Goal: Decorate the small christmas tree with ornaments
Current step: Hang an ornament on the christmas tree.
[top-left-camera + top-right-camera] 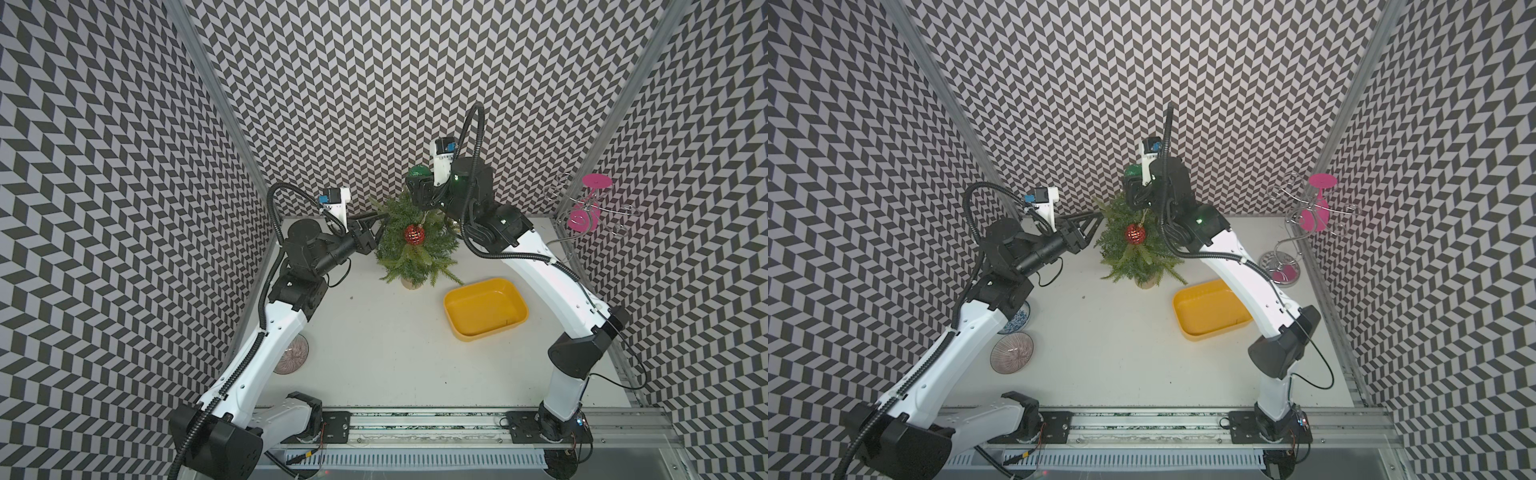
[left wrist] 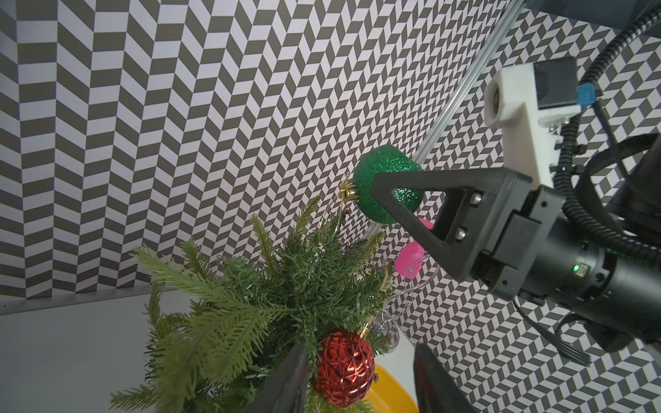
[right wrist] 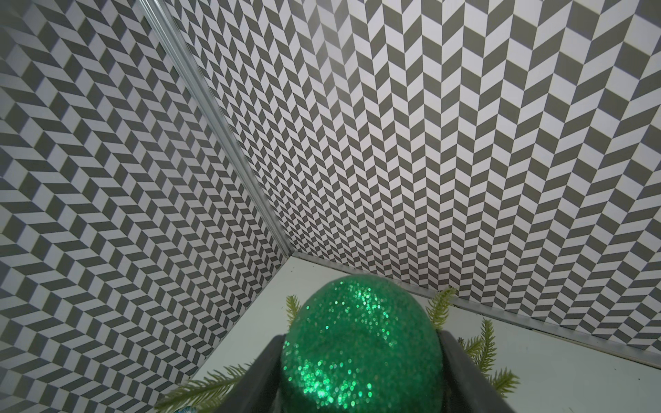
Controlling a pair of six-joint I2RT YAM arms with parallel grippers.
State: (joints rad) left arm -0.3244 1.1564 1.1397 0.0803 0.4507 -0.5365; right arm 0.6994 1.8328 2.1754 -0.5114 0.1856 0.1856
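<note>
A small green artificial fir tree with feathery branches and a pale wooden stump (image 1: pixel 415 249) stands on the white tabletop (image 1: pixel 374 353), close to the back wall. A red patterned round bauble (image 1: pixel 414 235) hangs among its front branches. Just above the treetop, the right gripper (image 1: pixel 417 180) is clamped around a green glittery round bauble (image 1: pixel 417 171). The left gripper (image 1: pixel 1090 224) reaches the tree's left edge, its jaws parted and grasping nothing. A yellow rectangular plastic tray (image 1: pixel 515 307) lies in front of the tree, towards its right.
</note>
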